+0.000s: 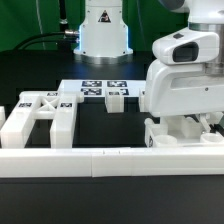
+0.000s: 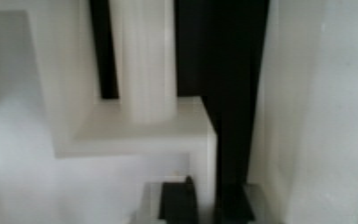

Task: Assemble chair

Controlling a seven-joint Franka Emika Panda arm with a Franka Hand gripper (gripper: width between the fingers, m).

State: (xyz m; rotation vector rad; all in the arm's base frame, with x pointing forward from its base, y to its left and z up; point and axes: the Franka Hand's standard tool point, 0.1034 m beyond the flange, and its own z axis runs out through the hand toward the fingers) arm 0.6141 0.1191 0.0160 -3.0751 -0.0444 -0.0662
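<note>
White chair parts lie in two places on the black table. A chunky frame of slabs and posts [image 1: 40, 116] sits at the exterior view's left. More white chair pieces [image 1: 165, 133] stand at the exterior view's right, right under the arm's big white hand [image 1: 185, 85]. My gripper [image 2: 213, 203] is down among those pieces. In the wrist view its two dark fingertips [image 2: 185, 203] stand almost together, shut, with a thin white part held between them. A white post [image 2: 144, 60] and a white slab [image 2: 131, 135] fill that blurred view very close up.
A long low white rail [image 1: 100, 160] runs along the table's front. The marker board [image 1: 100, 90] lies flat in the middle, behind the parts. The robot's base [image 1: 103, 30] stands at the back, with cables beside it.
</note>
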